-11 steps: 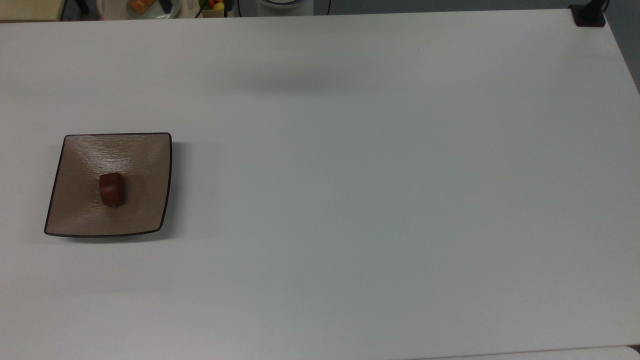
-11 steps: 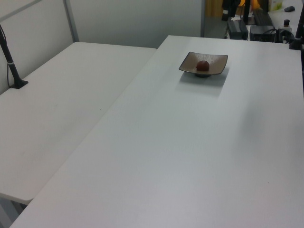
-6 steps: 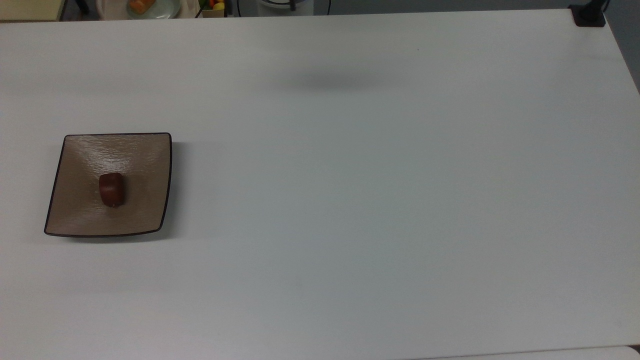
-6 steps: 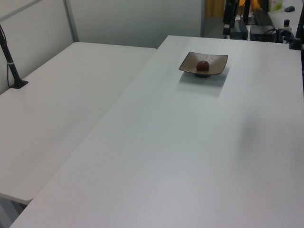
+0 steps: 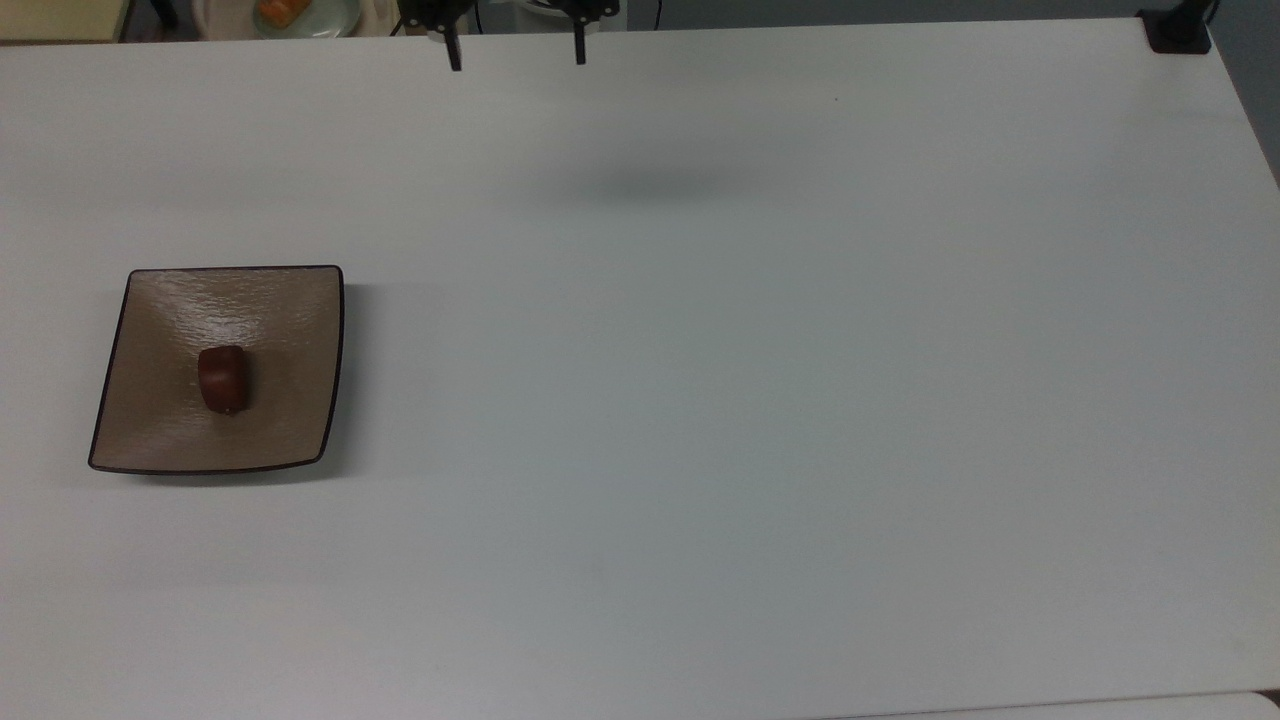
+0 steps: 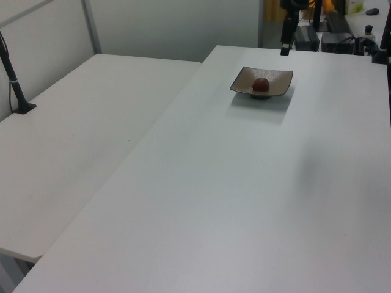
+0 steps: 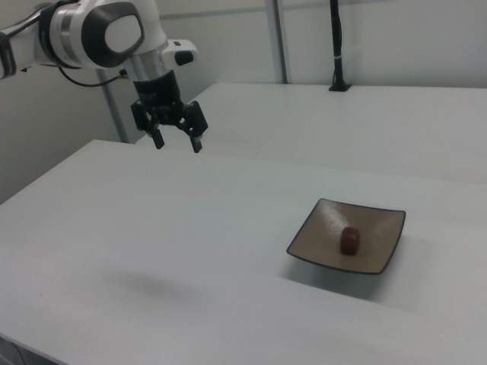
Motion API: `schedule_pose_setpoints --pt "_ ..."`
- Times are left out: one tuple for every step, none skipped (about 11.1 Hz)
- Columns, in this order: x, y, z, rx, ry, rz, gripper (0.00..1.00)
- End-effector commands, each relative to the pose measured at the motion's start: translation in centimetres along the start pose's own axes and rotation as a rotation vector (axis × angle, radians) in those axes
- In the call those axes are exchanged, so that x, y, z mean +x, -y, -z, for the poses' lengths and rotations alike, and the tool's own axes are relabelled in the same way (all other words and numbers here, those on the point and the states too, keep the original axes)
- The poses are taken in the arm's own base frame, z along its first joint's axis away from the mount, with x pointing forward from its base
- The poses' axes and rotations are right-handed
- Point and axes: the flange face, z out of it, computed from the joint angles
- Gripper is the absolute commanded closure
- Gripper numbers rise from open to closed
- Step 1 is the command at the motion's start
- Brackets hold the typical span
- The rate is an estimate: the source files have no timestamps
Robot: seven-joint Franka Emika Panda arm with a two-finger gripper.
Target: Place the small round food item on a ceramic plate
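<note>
The small round food item (image 5: 223, 379) (image 6: 261, 84) (image 7: 349, 240), a glossy dark reddish-brown lump, lies in the middle of the square tan ceramic plate (image 5: 160, 430) (image 6: 243, 81) (image 7: 319, 230). The plate rests on the white table at the top view's left. My gripper (image 5: 517, 55) (image 7: 176, 141) hangs open and empty high above the table, far from the plate, at the top view's upper edge. Its two dark fingers (image 7: 158, 140) stand well apart. In the left view one finger (image 6: 285, 44) shows above the plate's far side.
A second white table (image 6: 73, 134) adjoins this one. A black post base (image 5: 1178, 38) sits at the top view's upper right corner. Beyond the far edge lies a pale round dish (image 5: 335, 18) holding an orange piece (image 5: 280, 10). The white arm (image 7: 91, 34) reaches in from the right view's left.
The gripper fingers have come farther into the top view at its upper edge and into the left view above the plate. The plate and the food item have not moved.
</note>
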Motion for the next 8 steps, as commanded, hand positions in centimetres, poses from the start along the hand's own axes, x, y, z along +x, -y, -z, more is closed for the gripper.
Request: schedule_pose_setpoints --pt "-0.44 -1.62 0.49 0.007 -0.032 0.028 0.0" --pt "-0.45 -1.64 0.73 0.014 -0.037 0.025 0.0" --pt "-0.47 -1.8 0.73 0.015 -0.037 0.022 0.0" --pt "-0.49 -1.81 0.72 0.014 -0.036 0.021 0.0" --pt "-0.47 -1.8 0.73 0.015 -0.037 0.019 0.0" --pt "-0.46 -1.8 0.81 0.015 -0.039 0.019 0.0" --pt "-0.46 -1.8 0.81 0.015 -0.039 0.019 0.0" --pt "-0.46 -1.8 0.81 0.015 -0.039 0.019 0.0"
